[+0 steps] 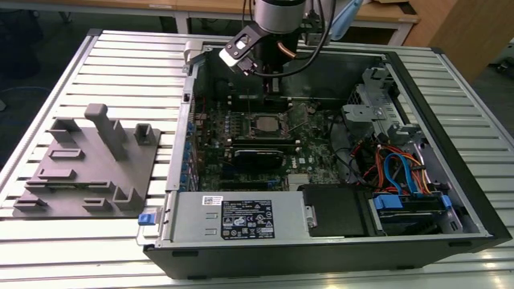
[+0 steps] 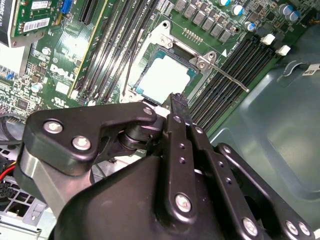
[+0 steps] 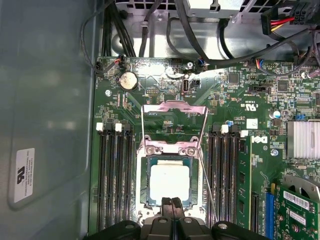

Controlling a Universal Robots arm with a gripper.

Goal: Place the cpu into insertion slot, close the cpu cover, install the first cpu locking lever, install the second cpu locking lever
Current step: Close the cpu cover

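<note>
The cpu (image 3: 170, 182) (image 2: 164, 79), a silver-grey square, lies flat in the insertion slot (image 3: 144, 192) on the green board. In the exterior view the slot (image 1: 265, 125) sits mid-board inside the case. The cpu cover (image 3: 175, 106) appears swung up on its hinge, a thin silvery frame with the board showing through its cut-out. A thin wire locking lever (image 3: 207, 185) (image 2: 231, 80) runs unlatched along one side of the slot. My gripper (image 3: 172, 202) (image 2: 177, 100) (image 1: 271, 89) hovers just above the cpu's edge. Its fingers are shut together with nothing between them.
Black memory slots (image 3: 115, 175) flank the socket on both sides. The case wall (image 3: 45, 100) stands close by, and cables (image 3: 200, 35) cross the case beyond the board. A grey fixture block (image 1: 88, 162) lies on the slatted table at the exterior view's left.
</note>
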